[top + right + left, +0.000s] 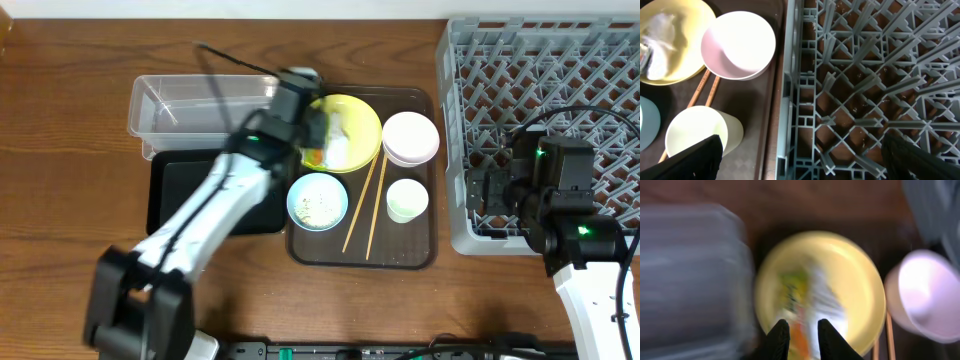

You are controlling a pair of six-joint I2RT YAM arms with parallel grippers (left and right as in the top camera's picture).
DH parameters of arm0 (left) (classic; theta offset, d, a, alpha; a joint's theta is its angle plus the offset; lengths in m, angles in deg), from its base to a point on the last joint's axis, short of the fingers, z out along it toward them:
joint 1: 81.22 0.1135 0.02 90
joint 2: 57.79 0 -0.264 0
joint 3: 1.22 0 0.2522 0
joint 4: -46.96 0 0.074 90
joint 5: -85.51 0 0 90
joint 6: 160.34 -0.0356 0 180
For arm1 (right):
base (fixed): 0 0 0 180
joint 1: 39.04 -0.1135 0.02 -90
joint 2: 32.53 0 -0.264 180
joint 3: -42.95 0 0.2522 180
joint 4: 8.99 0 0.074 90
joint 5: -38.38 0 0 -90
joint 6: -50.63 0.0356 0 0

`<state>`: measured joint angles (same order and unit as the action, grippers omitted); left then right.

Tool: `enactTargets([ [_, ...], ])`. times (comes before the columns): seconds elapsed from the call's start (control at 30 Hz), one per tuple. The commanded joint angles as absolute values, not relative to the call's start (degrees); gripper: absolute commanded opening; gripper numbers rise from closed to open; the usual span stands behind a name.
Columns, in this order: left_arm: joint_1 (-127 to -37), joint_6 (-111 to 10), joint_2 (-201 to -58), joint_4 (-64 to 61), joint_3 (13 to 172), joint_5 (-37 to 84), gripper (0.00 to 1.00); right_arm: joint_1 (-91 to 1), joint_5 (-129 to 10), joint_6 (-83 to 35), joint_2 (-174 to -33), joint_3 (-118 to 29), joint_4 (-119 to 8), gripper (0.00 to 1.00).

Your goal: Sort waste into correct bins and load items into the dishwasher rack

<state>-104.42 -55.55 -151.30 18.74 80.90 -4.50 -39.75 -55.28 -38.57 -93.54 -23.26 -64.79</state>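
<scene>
Currently in the waste-sorting step, on the way to the grab. Shows the left end effector (pixel 802 330) high over the yellow plate (pixel 860 280), narrowed almost shut above the orange end of the green-and-orange wrapper (pixel 795 292), with fine detail smeared by blur in the wrist view. Shows the wrapper lying on the plate beside a crumpled white tissue (pixel 827 302), plate in the far left corner of the brown tray (pixel 420 255). Places the clear tub (pixel 150 100) just left of the tray on the tabletop (pixel 60 150), black bin (pixel 175 195) nearer the robot. Finds the right end effector (pixel 800 145) spread wide and empty, hovering at the rack (pixel 865 75) edge nearest the tray. Calls next, most likely, for the left jaws to open and come down on the wrapper, without dragging the tissue along. Leaves white bowl (pixel 410 137), blue bowl (pixel 318 200), cup (pixel 407 200) and chopsticks (pixel 365 205) on the tray, not yet loaded.
</scene>
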Motion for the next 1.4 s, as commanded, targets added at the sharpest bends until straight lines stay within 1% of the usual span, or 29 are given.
enactTargets([
  [0.0, -99.85, -55.88, -149.36, 19.25, 82.1, -5.2, 0.24, -40.4, -55.72, -39.21, -93.63, -24.42, -64.79, 0.99],
  [0.2, -94.54, -55.01, -149.1, 19.7, 82.1, -3.39, 0.24, -40.4, -55.72, -39.21, -93.61, -24.42, -64.83, 0.99],
  [0.23, -94.52, -55.01, -149.1, 19.49, 82.1, -1.55, 0.27, -40.4, -55.72, -39.21, -93.63, -24.42, -64.83, 0.99],
  [0.27, -94.56, -55.03, -149.1, 19.18, 82.1, 0.22, 0.36, -40.4, -55.72, -39.21, -93.63, -24.42, -64.83, 0.99],
  [0.3, -94.89, -55.03, -149.1, 18.68, 82.1, 2.08, 0.36, -40.4, -55.72, -39.21, -93.63, -24.42, -64.83, 0.99],
  [0.33, -95.41, -55.03, -149.1, 18.13, 82.1, 3.24, 0.36, -40.4, -55.72, -39.21, -93.63, -24.42, -64.81, 0.99],
  [0.37, -96.18, -55.05, -149.1, 17.32, 82.1, 3.94, 0.39, -40.4, -55.72, -39.23, -93.63, -24.42, -64.81, 0.99],
  [0.53, -101.73, -58.86, -149.75, 14.7, 80.83, 3.83, 0.56, -40.4, -55.72, -39.21, -93.63, -24.39, -64.88, 0.99],
  [0.63, -104.9, -60.47, -151.76, 14.37, 80.59, 3.19, 0.58, -40.4, -55.72, -39.21, -93.63, -24.39, -64.83, 0.99],
  [0.77, -108.61, -60.47, -156.51, 16.12, 80.59, -0.65, 0.59, -40.4, -55.72, -39.21, -93.63, -24.39, -64.9, 0.99],
  [0.83, -109.93, -60.49, -159.26, 17.96, 80.59, -3.37, 0.64, -40.4, -55.72, -39.21, -93.63, -24.39, -65.01, 0.99],
  [0.93, -111.13, -60.47, -163.3, 20.82, 80.59, -7.19, 0.64, -40.4, -55.72, -39.21, -93.63, -24.39, -65.01, 0.99],
  [1.0, -111.3, -60.49, -165.64, 22.28, 80.59, -7.61, 0.66, -40.4, -55.72, -39.21, -93.63, -24.39, -65.03, 0.99],
  [1.2, -111.3, -60.47, -169.62, 22.61, 80.59, -10.84, 0.65, -40.4, -55.74, -39.21, -93.63, -24.37, -65.05, 0.99],
  [1.27, -111.3, -60.47, -169.9, 22.59, 80.59, -11.45, 0.58, -40.4, -55.72, -39.21, -93.63, -24.37, -65.05, 0.99],
  [1.37, -111.3, -60.45, -169.9, 22.52, 80.59, -11.43, 0.38, -40.4, -55.72, -39.21, -93.63, -24.37, -65.1, 0.99],
])
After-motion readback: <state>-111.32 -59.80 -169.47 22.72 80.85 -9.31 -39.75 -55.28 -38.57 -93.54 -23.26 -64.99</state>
